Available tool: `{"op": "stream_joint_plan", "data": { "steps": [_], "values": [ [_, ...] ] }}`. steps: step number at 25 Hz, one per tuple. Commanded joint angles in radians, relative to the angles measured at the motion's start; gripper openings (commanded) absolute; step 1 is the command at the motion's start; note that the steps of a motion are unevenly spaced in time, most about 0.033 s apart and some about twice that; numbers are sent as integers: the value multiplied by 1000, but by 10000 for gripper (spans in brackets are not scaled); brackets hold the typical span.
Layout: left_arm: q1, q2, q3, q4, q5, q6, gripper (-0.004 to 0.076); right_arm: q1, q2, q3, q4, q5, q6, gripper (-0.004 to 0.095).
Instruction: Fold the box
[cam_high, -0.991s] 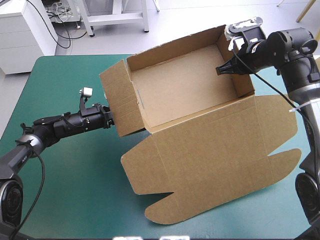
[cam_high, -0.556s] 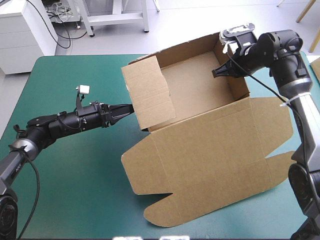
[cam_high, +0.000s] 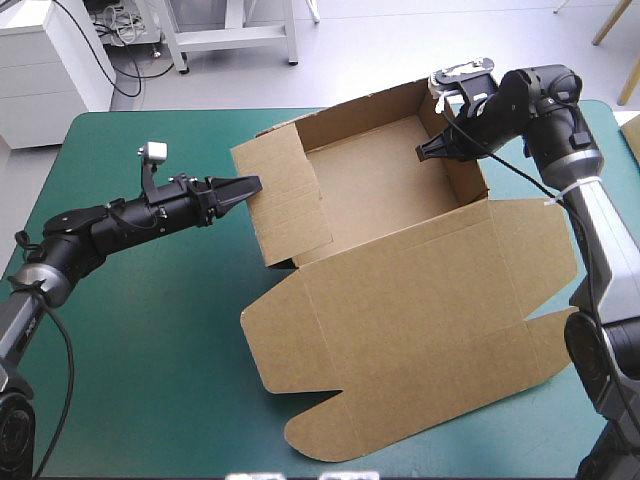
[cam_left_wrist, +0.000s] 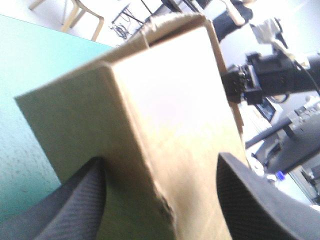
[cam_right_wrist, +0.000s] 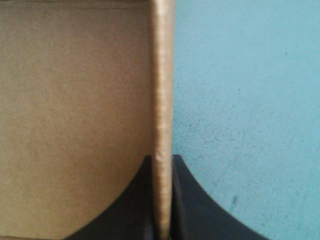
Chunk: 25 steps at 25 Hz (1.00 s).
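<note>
Lid comes first for us: the flat lid (cam_high: 400, 320) of the brown cardboard box (cam_high: 385, 185) lies spread on the teal-green tabletop (cam_high: 140, 340), its rounded tabs pointing out to the left and right. Behind the lid we see the box's tray standing open with its walls raised, set toward the far right part of the tabletop. At the tray's left side a loose wall panel (cam_high: 285, 210) stands upright, swung a little inward. The left claw (cam_high: 247, 186) reaches in from the left and meets that panel's outer upper edge. In its wrist view we find this claw released: its two black fingers (cam_left_wrist: 75, 200) stand wide apart, with the panel's corner between them. We cannot tell whether they press the board. Farther off, at the tray's right wall (cam_high: 468, 175) near the far corner, the right claw (cam_high: 425, 150) is clenched on the box. Its wrist view shows both fingers drawn almost together on the wall's rim, one on the tray's inner side and the other over the bare teal-green cover.
</note>
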Motion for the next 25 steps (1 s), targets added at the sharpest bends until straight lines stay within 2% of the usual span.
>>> {"op": "stream_joint_plan", "data": {
  "steps": [1,5,7,17,22,25],
  "values": [
    [-23,-39,-98,53,-73,-147,459,26,-54,-31,4,-51,4,-20],
    [-127,-39,-221,377,-227,-387,438,132,-54,-31,-123,-83,79,-20],
    [-185,-39,-277,556,-291,-558,430,167,-54,-31,-131,-89,99,-20],
    [-286,-34,-353,1088,-301,-1045,412,247,-54,-31,-124,-115,168,-20],
    [-318,-6,-353,1267,-283,-1191,322,289,-54,-31,-125,-130,207,-20],
    [-327,12,-353,1308,-282,-1203,195,306,-54,-31,-118,-127,221,-20]
  ]
}}
